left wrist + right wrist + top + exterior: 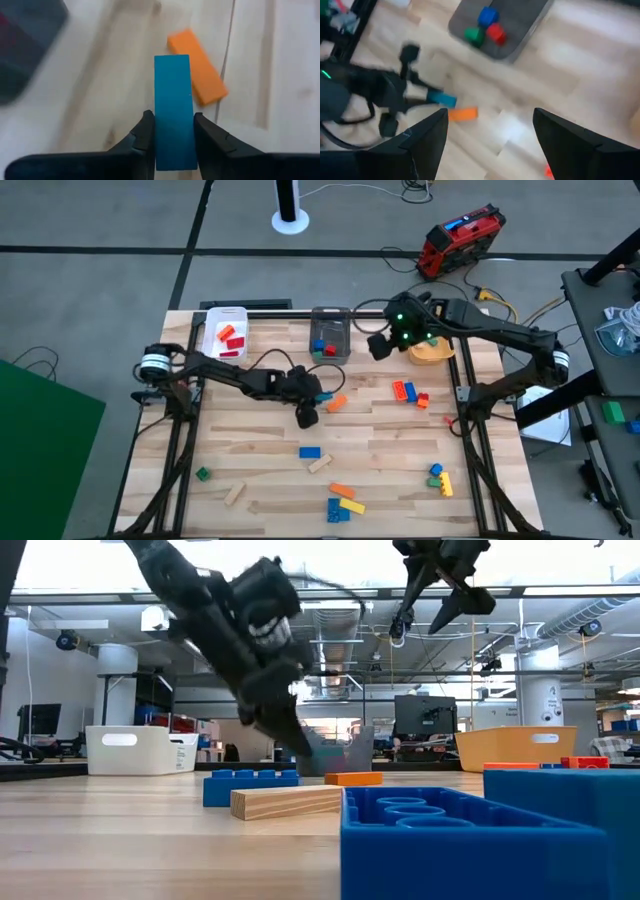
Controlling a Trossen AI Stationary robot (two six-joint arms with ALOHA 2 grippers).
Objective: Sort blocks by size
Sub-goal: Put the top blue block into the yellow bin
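My left gripper (312, 397) is near the table's middle, shut on a long blue block (173, 107), also seen from above as the blue block (323, 395). An orange block (196, 73) lies flat on the wood just beyond it. My right gripper (384, 346) hangs open high above the table between the grey bin (331, 322) and the orange bin (433, 354), with nothing between its fingers (427, 135). The grey bin holds a blue, a green and a red cube (495, 33). More blocks lie scattered over the near half of the table. My left gripper pinches the blue block's two long sides (156, 131) between its two fingers, close to the end nearest the wrist. The fingers come slanting down from the table's left and lie along the block. The block's free end (172, 62) sticks out ahead of the fingers, toward the orange block.
The white bin (213, 340) at the far left holds red and orange blocks. Loose blocks: blue (310, 451) and wood (320, 465) at mid table, green (203, 473), wood (234, 494), a cluster (343, 502) at the near edge, and others (408, 392) (438, 478) on the right.
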